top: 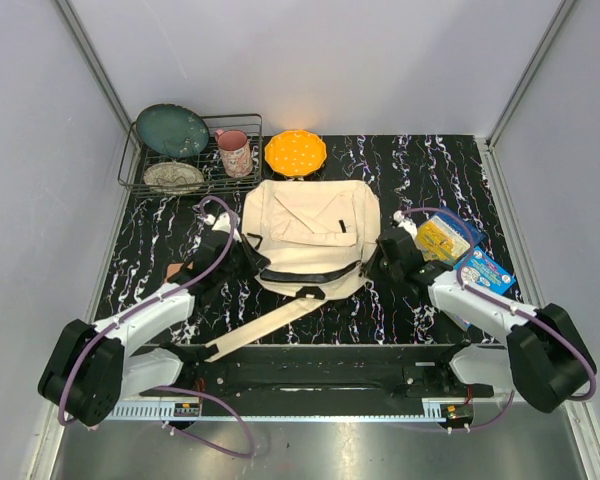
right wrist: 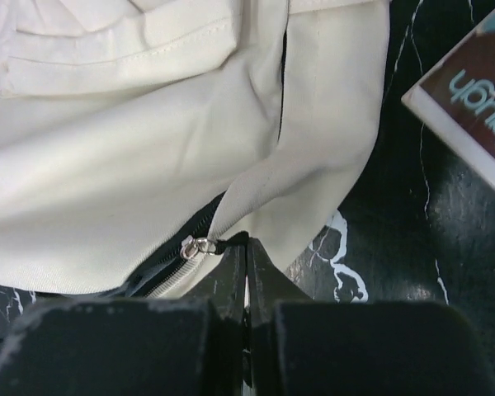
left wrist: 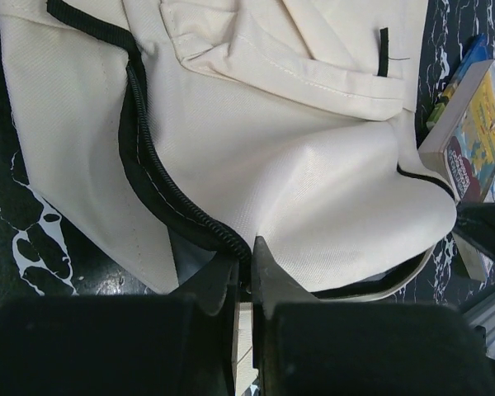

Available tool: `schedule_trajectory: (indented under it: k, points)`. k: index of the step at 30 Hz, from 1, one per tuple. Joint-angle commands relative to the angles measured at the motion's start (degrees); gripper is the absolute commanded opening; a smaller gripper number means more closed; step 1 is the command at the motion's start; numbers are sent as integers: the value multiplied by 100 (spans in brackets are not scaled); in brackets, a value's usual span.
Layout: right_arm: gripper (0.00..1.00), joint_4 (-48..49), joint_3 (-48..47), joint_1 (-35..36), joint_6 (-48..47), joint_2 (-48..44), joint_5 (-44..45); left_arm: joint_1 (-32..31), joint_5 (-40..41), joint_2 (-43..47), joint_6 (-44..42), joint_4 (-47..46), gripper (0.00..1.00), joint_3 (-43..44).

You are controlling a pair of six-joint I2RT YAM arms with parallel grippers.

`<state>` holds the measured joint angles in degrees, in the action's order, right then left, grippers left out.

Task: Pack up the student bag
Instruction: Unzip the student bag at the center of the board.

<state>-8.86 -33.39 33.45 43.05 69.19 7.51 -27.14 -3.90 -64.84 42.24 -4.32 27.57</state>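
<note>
Cream canvas backpack with front flap and long webbing strap: found lying flat at table centre, between both arms, zip mouth partly gaping toward the bases.

Found left gripper closed almost tight on cream fabric beside the black zipper track at the bag's near-left edge. Judged to be anchoring the bag against a pull.

Found right gripper fully closed at the near-right corner, seemingly pinching the black pull tab behind the small silver slider. Judged placed to work the zip while the other side is held.

Noted colourful paperback books just right of the bag, beside the right arm; presumably awaiting packing.

Surface: black marble-patterned tabletop with white veining. At far-left corner, wire dish rack holding a teal plate; pink mug and orange dotted plate alongside.

Room: plain pale grey walls on three sides.
</note>
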Motion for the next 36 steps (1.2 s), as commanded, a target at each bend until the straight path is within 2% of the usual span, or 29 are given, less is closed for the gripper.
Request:
schedule_trajectory:
  k: [1,4,7,9,10,11,12,14,17,24,29,32,36]
  points:
    - [0,51,-388,-620,-507,375,322,323,470,208,-401,265,0,11]
    - [0,69,-537,-682,-604,534,85,358,269,191,-392,177,0,-6]
    - [0,173,-529,-673,-587,500,-670,358,-153,165,-348,-165,1,-76]
    - [0,393,-205,-682,-447,403,-1233,358,-679,59,-269,-498,31,-77]
    - [0,594,-73,-673,-368,298,-1356,358,-847,24,-147,-630,56,-77]
    - [0,683,163,-673,-289,254,-1618,341,-1067,-63,-50,-823,67,-94]
    - [0,754,270,-647,-184,227,-1717,306,-1373,-90,55,-1147,76,-146]
    - [0,833,481,-603,-78,157,-1910,174,-1420,-117,293,-1264,90,-147]
    - [0,1008,622,-393,89,148,-1903,-274,-1061,-29,460,-1019,99,-94]
    - [0,1247,842,-58,397,16,-1665,-1310,-121,42,996,-903,99,-138]
    - [0,1352,834,91,433,33,-1630,-1926,582,-441,1506,-1132,99,46]
    - [0,1361,851,161,450,51,-1577,-2103,777,-933,1857,-1571,99,160]
    - [0,1142,904,170,441,-133,-1349,-2147,619,-1592,2253,-2475,99,266]
